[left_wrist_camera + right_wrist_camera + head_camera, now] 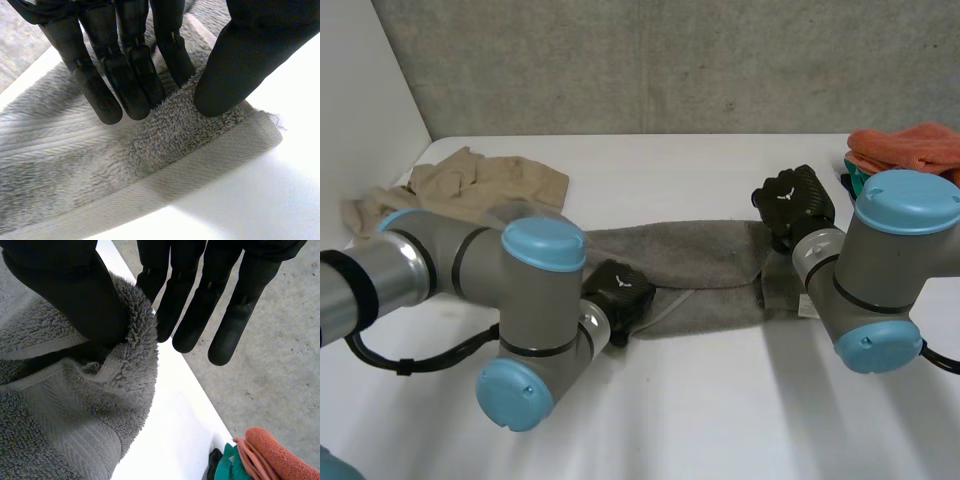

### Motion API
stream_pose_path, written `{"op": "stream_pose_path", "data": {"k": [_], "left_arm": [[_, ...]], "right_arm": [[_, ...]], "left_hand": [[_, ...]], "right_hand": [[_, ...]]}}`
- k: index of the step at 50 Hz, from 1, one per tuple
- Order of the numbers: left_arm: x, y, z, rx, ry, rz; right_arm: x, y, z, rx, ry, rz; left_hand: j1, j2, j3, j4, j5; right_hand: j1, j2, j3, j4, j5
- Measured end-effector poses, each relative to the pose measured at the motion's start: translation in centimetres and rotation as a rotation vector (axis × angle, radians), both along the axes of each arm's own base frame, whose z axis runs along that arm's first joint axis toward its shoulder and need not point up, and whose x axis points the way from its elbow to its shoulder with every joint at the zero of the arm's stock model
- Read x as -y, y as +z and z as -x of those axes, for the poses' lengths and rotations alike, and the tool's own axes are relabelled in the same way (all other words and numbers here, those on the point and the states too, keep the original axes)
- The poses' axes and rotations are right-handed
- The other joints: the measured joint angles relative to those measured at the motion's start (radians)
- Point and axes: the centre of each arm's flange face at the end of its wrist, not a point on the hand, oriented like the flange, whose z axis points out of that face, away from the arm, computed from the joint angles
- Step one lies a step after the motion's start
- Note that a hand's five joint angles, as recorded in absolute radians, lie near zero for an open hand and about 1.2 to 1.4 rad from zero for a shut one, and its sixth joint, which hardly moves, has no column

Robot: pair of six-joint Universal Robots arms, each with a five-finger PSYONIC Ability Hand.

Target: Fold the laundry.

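The head camera looks down across the table point(720, 400); both wrist cameras sit close over the shared grey towel point(690, 255).

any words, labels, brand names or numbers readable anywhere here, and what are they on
No readable words or numbers anywhere.
On the left hand: a small white mark on its back, too small to read.
On the right hand: a like white mark on its back, too small to read.
On the grey towel, beige cloth and orange cloth: no label or print to be seen.

I can read no words or numbers anywhere; the left robot hand point(618, 290) and right robot hand point(792, 200) each carry a small white emblem point(782, 196), illegible.
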Motion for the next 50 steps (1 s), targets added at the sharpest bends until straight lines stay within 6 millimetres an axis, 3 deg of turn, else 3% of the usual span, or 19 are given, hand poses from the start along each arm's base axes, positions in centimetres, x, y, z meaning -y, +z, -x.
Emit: {"op": "stream_pose_path", "data": {"k": [5, 11, 18, 23, 28, 33, 38, 42, 44, 45, 47, 50], "left_arm": [[0.5, 2.3, -0.6, -0.053, 0.028, 0.043], [1.6, 7.0, -2.7, -0.154, 0.072, 0.136], [3.1, 10.9, -6.2, -0.199, 0.131, 0.191], [3.8, 13.7, -9.3, -0.207, 0.145, 0.202], [4.3, 13.5, -10.9, -0.168, 0.120, 0.150], [6.4, 10.7, -11.7, -0.091, 0.125, 0.072], [9.7, 8.4, -11.6, -0.052, 0.146, 0.059], [12.9, 9.6, -10.7, -0.120, 0.161, 0.138], [14.1, 10.8, -10.3, -0.170, 0.169, 0.184], [15.5, 13.1, -9.9, -0.253, 0.179, 0.252], [16.6, 16.0, -9.5, -0.358, 0.189, 0.327], [17.3, 20.2, -9.3, -0.500, 0.196, 0.424]], "right_arm": [[-0.1, 0.4, 0.2, 0.005, -0.003, 0.003], [-0.3, 1.3, 0.6, 0.012, -0.001, 0.016], [-1.3, 3.9, 1.0, 0.001, 0.020, 0.031], [-3.8, 7.7, 2.0, -0.056, 0.075, 0.005], [-6.9, 8.9, 2.5, -0.151, 0.185, -0.102], [-8.5, 7.9, 2.2, -0.237, 0.273, -0.211], [-7.4, 6.5, 0.9, -0.264, 0.277, -0.209], [-5.0, 6.9, -1.0, -0.227, 0.238, -0.080], [-4.0, 7.4, -1.6, -0.201, 0.221, -0.020], [-2.2, 8.9, -2.7, -0.138, 0.186, 0.104], [-0.6, 10.9, -3.6, -0.056, 0.147, 0.236], [0.9, 13.9, -4.3, 0.064, 0.106, 0.389]], "left_hand": [[0.000, 0.000, 0.000, 0.000, 0.000], [0.000, 0.000, 0.000, 0.003, 0.000], [0.000, 0.000, 0.000, 0.003, 0.000], [0.000, 0.000, 0.001, 0.004, 0.000], [0.000, 0.000, 0.001, 0.004, 0.000], [0.000, 0.000, 0.001, 0.004, 0.000], [0.000, 0.000, 0.001, 0.004, 0.000], [0.000, 0.001, 0.002, 0.004, 0.000], [0.000, 0.001, 0.002, 0.004, 0.000], [0.000, 0.002, 0.003, 0.004, 0.000], [0.000, 0.002, 0.003, 0.004, 0.000], [0.000, 0.003, 0.003, 0.004, 0.000]], "right_hand": [[0.000, 0.000, 0.000, 0.000, 0.000], [0.000, 0.000, 0.000, 0.000, 0.000], [0.000, 0.000, 0.000, 0.000, 0.000], [0.000, 0.000, 0.000, 0.000, 0.000], [0.000, 0.000, 0.000, 0.000, 0.000], [0.000, 0.000, 0.000, 0.000, 0.000], [0.000, 0.000, 0.000, 0.000, 0.000], [0.000, 0.000, 0.001, 0.000, 0.000], [0.000, 0.000, 0.001, 0.000, 0.000], [0.000, 0.000, 0.002, 0.000, 0.000], [0.000, 0.000, 0.002, 0.000, 0.000], [0.000, 0.000, 0.002, 0.000, 0.000]]}}
